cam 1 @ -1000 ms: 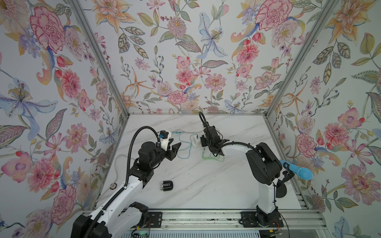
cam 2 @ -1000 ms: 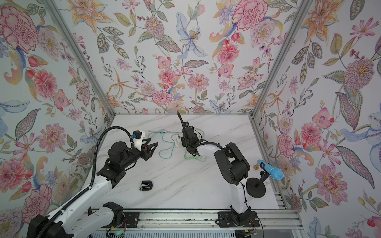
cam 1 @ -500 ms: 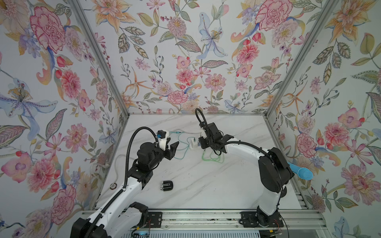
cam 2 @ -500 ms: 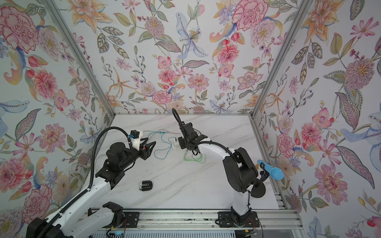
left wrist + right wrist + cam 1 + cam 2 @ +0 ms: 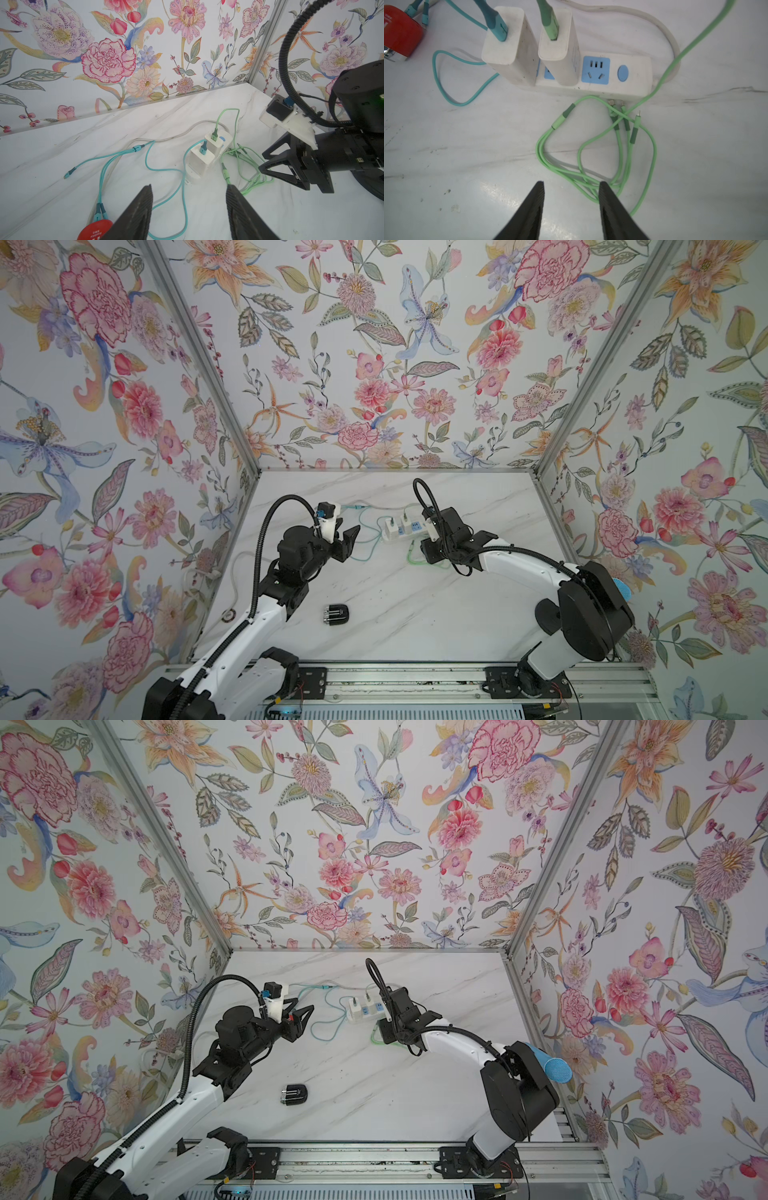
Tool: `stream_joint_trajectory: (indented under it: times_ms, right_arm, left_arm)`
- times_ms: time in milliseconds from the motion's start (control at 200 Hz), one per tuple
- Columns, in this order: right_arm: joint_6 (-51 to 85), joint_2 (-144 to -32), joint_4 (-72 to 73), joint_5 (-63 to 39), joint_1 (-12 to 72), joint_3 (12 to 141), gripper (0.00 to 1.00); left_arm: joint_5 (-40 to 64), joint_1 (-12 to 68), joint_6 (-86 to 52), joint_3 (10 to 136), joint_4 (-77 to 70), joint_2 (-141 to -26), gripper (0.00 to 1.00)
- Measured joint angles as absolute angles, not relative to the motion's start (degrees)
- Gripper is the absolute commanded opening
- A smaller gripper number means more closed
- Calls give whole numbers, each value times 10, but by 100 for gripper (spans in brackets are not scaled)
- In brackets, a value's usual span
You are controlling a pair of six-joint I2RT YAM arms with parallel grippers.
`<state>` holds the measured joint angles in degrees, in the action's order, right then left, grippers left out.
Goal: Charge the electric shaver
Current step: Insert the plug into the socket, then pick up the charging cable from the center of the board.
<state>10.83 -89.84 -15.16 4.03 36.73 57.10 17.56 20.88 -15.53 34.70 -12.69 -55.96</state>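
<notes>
The electric shaver (image 5: 94, 230) appears to be the red rounded body with a chrome end (image 5: 400, 33). Two teal connectors (image 5: 99, 211) lie against it; I cannot tell if one is plugged in. My left gripper (image 5: 188, 186) hovers open and empty just beside the shaver, also seen in both top views (image 5: 347, 531) (image 5: 302, 1011). My right gripper (image 5: 571, 182) is open and empty over the table, next to the green cable loop (image 5: 591, 182). A white power strip (image 5: 629, 87) (image 5: 409, 533) carries two white chargers (image 5: 506, 37), feeding the teal and green cables.
A small black device with metal strips (image 5: 336, 614) (image 5: 294, 1092) lies nearer the front edge. The strip's grey-white cord (image 5: 170, 138) runs towards the left wall. A blue object (image 5: 552, 1065) sits past the right edge. Flowered walls enclose three sides.
My right gripper has pulled back from the power strip towards the green cable, and its jaws have changed width. The left gripper has barely moved and stays open.
</notes>
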Motion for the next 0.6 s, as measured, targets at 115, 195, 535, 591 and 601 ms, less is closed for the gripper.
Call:
stream_joint_trajectory:
  times_ms: [115,195,535,591,601]
  right_arm:
    - [125,-899,-141,47,333,546,40]
    - [131,-915,-129,51,311,545,38]
    - [139,-1017,-77,36,284,565,35]
    - [137,-1030,-73,34,284,576,33]
    - [137,-1032,-72,34,284,578,33]
  left_arm:
    - [178,209,-160,347,-137,-575,59]
    - [178,209,-161,347,-138,-583,59]
    - [178,209,-161,347,-137,-585,59]
    - [178,209,-161,347,-137,-585,59]
    - [177,209,-161,347,-137,-585,59]
